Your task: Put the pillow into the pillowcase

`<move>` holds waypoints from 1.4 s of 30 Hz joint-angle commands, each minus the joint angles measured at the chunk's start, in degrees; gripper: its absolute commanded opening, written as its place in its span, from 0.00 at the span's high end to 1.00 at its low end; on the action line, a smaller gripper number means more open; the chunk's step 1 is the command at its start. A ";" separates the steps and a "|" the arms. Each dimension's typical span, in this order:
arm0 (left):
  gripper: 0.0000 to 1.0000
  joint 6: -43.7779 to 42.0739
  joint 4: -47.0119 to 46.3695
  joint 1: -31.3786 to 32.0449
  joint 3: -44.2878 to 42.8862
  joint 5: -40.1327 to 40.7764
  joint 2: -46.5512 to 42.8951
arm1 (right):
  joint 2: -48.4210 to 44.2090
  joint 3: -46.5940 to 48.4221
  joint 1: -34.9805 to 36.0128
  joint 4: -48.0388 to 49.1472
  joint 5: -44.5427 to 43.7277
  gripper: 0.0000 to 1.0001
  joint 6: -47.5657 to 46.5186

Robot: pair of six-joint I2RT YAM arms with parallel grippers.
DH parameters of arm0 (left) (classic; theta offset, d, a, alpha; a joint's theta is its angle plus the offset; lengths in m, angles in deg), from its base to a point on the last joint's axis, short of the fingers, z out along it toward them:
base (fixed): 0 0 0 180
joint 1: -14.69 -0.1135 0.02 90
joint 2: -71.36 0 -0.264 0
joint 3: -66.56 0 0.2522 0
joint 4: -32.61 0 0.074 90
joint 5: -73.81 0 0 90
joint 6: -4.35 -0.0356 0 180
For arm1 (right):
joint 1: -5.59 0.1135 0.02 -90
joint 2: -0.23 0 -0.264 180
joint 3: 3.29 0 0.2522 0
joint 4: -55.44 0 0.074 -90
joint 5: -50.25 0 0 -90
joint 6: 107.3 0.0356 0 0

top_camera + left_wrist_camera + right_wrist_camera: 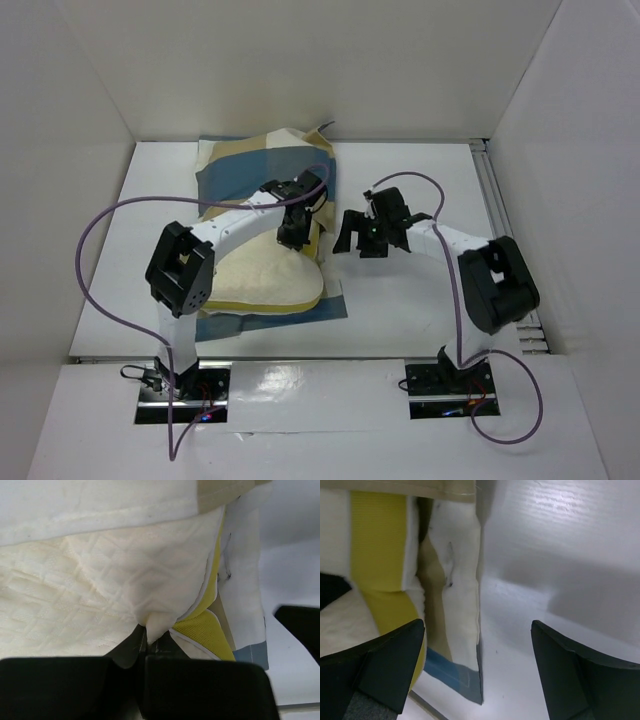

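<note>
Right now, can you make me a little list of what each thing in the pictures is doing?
pillow: cream, far part under the pillowcase, near part showing
pillowcase: checked, covers the far end, also peeks out under the near edge
left gripper: shut, pinching the pillow's edge
right gripper: open, holding nothing, over the table beside the pillowcase

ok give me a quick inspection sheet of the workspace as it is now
surface: white table, bedding on its left half
job's things: cream pillow lies on the checked pillowcase; far end covered, near part bare
clutter: nothing seen
grippers: left gripper shut on a pinch of pillow fabric; right gripper open, empty, beside the pillow's yellow edge
cables: a purple cable loops off each arm; the left one arcs over the pillowcase
surroundings: white walls on three sides; rail along the right edge
</note>
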 commanded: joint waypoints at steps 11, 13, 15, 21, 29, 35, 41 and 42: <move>1.00 -3.60 -0.08 -4.76 -2.34 -7.71 -11.81 | 19.68 16.77 1.30 9.28 5.01 0.08 -5.67; 1.00 -3.60 0.44 -4.76 -2.34 -7.71 -12.43 | 21.09 17.48 1.30 12.51 9.30 0.22 -5.05; 1.00 -3.08 0.44 -5.28 -2.34 -7.71 -12.96 | 19.70 16.87 2.08 14.72 12.73 0.69 -3.47; 1.00 1.14 0.44 -7.92 -6.89 -6.04 -11.38 | 7.40 20.54 4.45 9.66 12.13 1.00 -3.46; 1.00 9.40 12.33 -5.91 -28.38 4.50 -9.87 | -17.40 17.08 15.27 -6.38 1.75 1.00 0.39; 1.00 19.24 5.89 -2.75 -22.47 8.99 -1.63 | -12.58 -0.62 15.80 -0.82 2.64 1.00 1.81; 1.00 19.79 3.61 -1.24 -24.84 10.14 0.67 | -8.71 8.03 12.12 -4.59 0.97 1.00 -4.94; 1.00 19.78 3.61 -1.24 -25.37 10.66 -0.20 | -7.75 10.69 11.41 -6.52 0.97 1.00 -5.92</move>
